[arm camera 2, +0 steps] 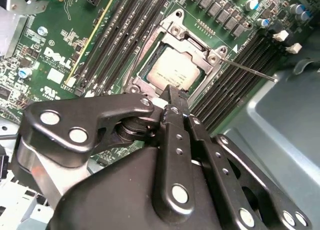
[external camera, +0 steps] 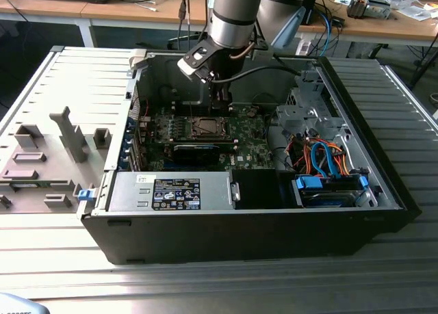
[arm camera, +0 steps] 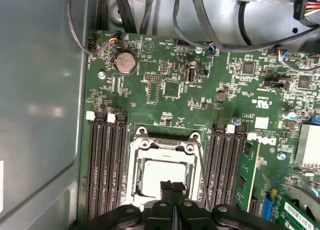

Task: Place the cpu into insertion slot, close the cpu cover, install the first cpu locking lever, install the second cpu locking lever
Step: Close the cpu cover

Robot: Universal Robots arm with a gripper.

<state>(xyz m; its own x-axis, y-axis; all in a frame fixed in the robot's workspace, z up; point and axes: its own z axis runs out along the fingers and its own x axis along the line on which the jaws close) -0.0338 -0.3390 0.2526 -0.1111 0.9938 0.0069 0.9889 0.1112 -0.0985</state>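
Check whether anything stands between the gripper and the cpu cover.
Nothing visible does. The gripper, shut, hangs directly over the cpu cover, which lies flat around the cpu. The thin locking lever sticks out to one side, off that path.

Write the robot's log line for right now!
gripper: shut, empty, above chip | chip: seated | cover: down over chip

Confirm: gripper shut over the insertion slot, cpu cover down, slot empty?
Not empty: the cpu sits in the insertion slot, as seen in both wrist views. The rest holds: gripper shut over it, cpu cover down.
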